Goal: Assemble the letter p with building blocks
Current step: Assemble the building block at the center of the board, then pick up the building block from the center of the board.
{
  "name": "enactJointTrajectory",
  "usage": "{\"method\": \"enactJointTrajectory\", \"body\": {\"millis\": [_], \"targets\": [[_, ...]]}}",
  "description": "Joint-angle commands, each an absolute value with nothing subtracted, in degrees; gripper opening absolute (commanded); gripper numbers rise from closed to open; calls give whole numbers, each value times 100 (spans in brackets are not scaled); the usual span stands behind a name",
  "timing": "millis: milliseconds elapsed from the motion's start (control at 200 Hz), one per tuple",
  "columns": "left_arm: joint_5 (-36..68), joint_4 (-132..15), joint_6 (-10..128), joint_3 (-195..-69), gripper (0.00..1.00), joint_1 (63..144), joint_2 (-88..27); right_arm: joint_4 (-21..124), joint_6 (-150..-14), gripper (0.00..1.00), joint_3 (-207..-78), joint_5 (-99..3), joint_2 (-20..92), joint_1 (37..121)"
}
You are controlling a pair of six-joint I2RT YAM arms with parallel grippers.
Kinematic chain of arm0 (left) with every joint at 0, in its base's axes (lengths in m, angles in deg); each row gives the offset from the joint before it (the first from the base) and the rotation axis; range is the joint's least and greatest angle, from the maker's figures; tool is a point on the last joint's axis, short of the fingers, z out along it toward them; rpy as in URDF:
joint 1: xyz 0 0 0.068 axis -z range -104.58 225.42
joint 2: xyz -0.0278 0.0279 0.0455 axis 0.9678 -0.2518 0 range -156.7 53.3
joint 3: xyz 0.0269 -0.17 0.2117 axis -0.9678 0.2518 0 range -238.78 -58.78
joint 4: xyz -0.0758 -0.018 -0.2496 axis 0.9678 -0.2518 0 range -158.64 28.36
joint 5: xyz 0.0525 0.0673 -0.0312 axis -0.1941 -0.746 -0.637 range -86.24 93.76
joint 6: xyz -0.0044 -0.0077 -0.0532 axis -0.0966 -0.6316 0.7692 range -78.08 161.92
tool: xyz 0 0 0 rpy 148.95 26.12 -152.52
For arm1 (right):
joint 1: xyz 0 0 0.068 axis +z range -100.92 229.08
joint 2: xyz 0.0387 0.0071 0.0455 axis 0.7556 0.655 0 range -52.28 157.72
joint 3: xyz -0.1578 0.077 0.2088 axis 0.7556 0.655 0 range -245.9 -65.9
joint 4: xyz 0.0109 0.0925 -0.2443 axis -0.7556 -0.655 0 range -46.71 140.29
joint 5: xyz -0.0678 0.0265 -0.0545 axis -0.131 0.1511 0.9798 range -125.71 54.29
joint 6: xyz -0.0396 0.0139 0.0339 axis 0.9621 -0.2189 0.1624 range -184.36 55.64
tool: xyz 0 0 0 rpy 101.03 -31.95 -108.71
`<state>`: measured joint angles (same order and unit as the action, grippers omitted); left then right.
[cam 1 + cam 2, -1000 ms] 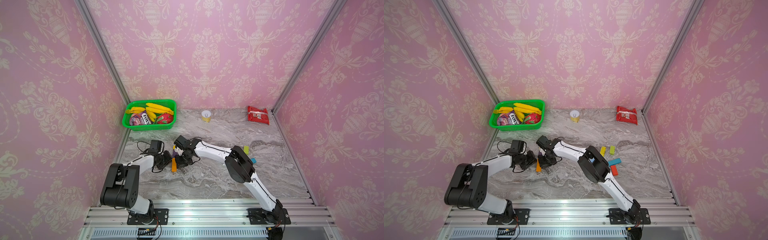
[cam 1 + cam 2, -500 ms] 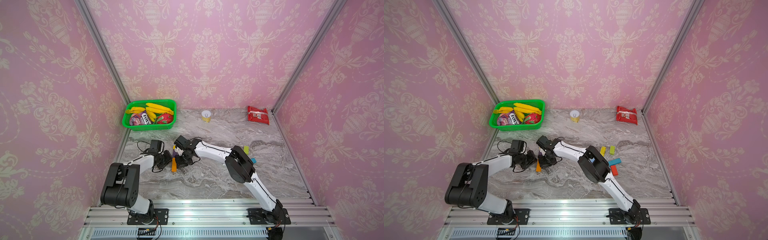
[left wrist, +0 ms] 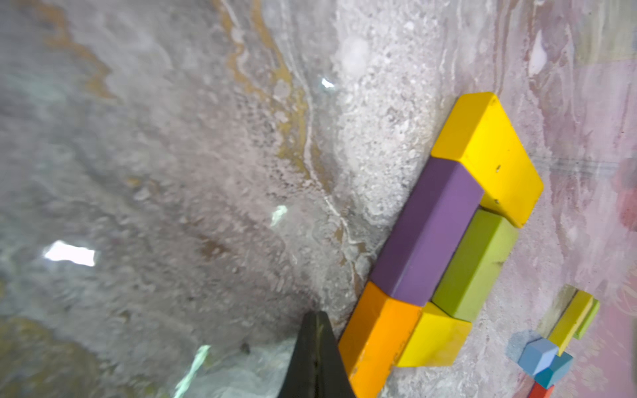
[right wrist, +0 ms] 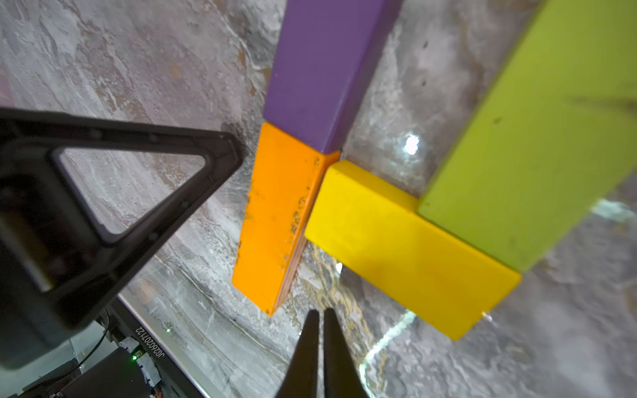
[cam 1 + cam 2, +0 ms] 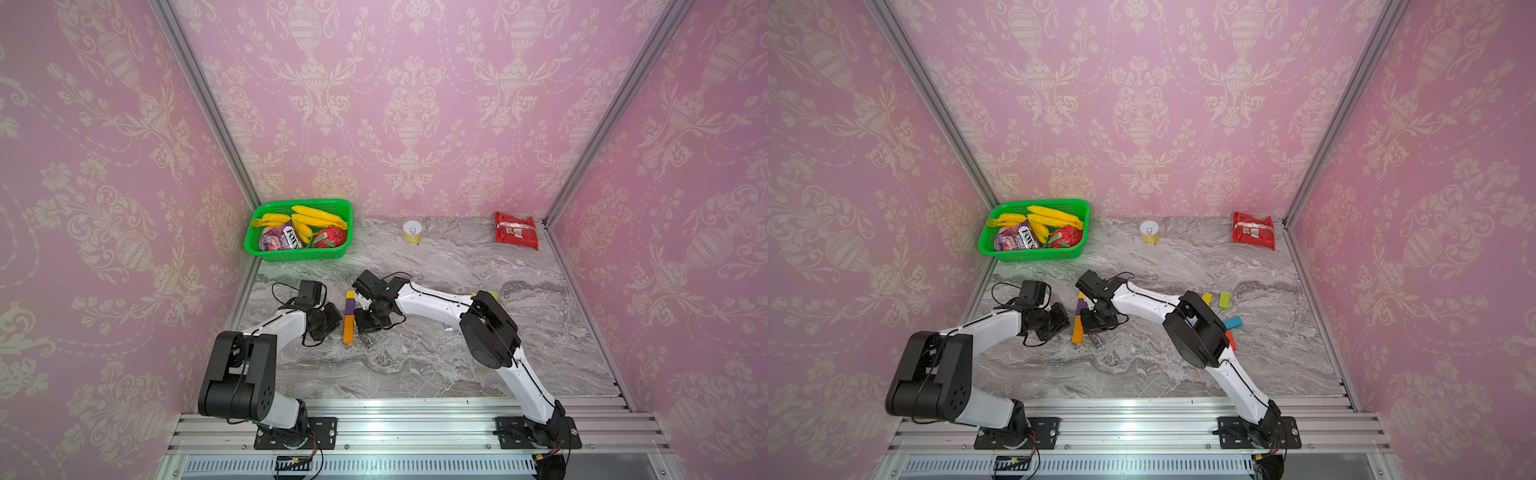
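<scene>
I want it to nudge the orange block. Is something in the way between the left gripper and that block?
No, nothing visible. The shut left gripper sits close beside the orange block, with only a sliver of bare table between them.

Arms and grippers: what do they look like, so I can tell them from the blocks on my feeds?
The left arm and right arm have white link shells, bulky black joints and thin black cables looping at the wrists. The left gripper and right gripper are matte black, with fingers tapering to narrow points; side-on, a left finger is a hollow triangular frame.
</scene>
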<state>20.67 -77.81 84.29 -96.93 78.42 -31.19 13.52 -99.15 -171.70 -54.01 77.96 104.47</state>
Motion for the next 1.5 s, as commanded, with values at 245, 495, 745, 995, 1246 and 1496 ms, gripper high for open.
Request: {"method": "enactJointTrajectory", "body": {"millis": [245, 495, 745, 995, 1246, 1496], "targets": [[2190, -8528, 8082, -10583, 2, 7538, -2858, 1034, -9450, 20, -16907, -4157, 6708, 9919], [2520, -8428, 8121, -10936, 29, 7765, -2743, 802, -9494, 55, -16000, -3516, 5941, 9147], [2689, -8502, 7931, -11595, 56, 8497, -3183, 417, -9600, 87, -15378, -3114, 5406, 8505], [3017, -8529, 7754, -12355, 64, 9391, -4024, 179, -10016, 92, -14810, -2853, 5198, 8027], [2932, -8582, 7688, -13032, 69, 10095, -4477, -80, -10131, 92, -14421, -2533, 5043, 7454], [2419, -8590, 7549, -13277, 68, 10233, -4310, -109, -9899, 89, -14455, -2517, 5250, 7194]]}}
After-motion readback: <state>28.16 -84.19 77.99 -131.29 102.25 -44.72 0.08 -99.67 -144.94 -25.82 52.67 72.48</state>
